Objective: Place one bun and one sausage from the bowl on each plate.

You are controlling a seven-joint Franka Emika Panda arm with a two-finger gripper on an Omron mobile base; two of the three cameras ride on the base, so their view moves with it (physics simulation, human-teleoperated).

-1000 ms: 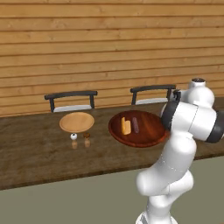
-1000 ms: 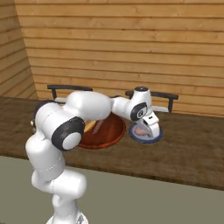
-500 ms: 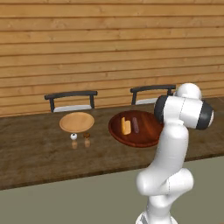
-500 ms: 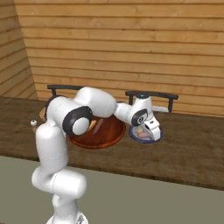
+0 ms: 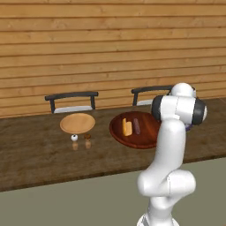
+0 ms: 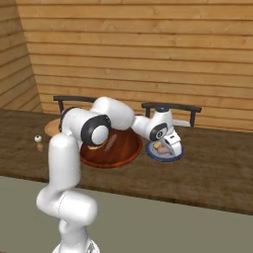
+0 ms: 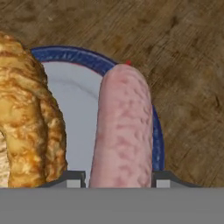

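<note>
- Pink, mottled sausage (image 7: 124, 131) clamped between the two dark fingertips (image 7: 72, 178) of the pincer (image 6: 168, 145), running lengthwise away from the hand camera.
- Same sausage over the right part of the small round pale blue-grey plate with a dark blue rim (image 7: 83, 100); contact with the plate surface impossible to tell.
- Golden-brown crusty bun (image 7: 26, 118) on the left part of that plate, just beside the sausage, apart from it by a strip of bare plate.
- Blue-grey plate on the dark wooden bench (image 6: 212, 173), just to the right of the large round dark reddish-brown wooden bowl (image 5: 141, 137).
- Inside the bowl: one yellow-tan bun (image 5: 127, 127) and one dark purplish sausage (image 5: 137, 126), side by side near the middle.
- Small round light tan wooden plate (image 5: 77, 122) well to the left of the bowl, bare on top.
- Two small shakers, one white (image 5: 74, 138) and one brown (image 5: 87, 137), upright just in front of the tan plate.
- Two dark-framed chairs (image 5: 71, 99) behind the bench, against the horizontal wooden plank wall (image 5: 88, 48).
- White arm reaching low across the bowl toward the blue-grey plate.
</note>
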